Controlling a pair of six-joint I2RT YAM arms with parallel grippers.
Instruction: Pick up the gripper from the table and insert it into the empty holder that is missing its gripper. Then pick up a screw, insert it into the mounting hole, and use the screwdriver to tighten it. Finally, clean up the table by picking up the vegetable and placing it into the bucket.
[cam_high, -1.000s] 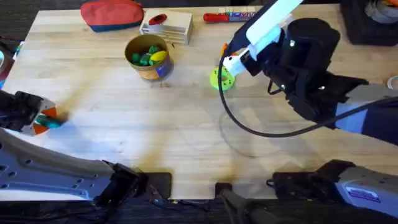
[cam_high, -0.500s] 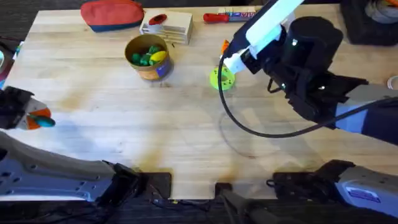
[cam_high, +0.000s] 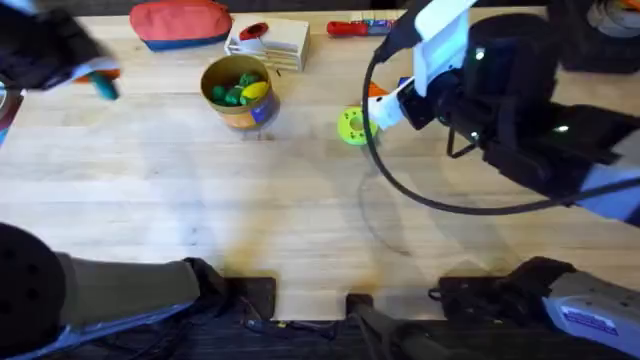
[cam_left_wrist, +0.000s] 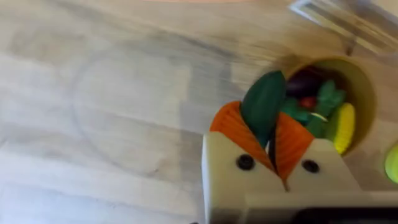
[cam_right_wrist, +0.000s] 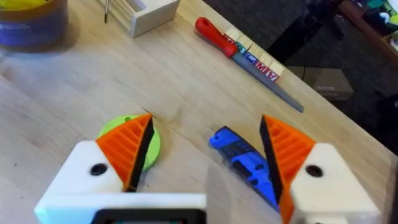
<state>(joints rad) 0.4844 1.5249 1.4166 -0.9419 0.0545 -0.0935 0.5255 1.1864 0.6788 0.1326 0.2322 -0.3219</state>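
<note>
While the left jaws (cam_left_wrist: 268, 138) pinch the vegetable (cam_left_wrist: 263, 105) at the bucket's (cam_high: 238, 92) nine o'clock, the right jaws (cam_right_wrist: 205, 152) gape wide above the screwdriver (cam_right_wrist: 244, 163).

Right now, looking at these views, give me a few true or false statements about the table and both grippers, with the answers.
1. The left gripper holds the vegetable. True.
2. The bucket is empty. False: it holds toy pieces.
3. The right gripper is shut on the screwdriver. False: it is open above it.
4. The red pouch lies at the table's far edge. True.
</note>
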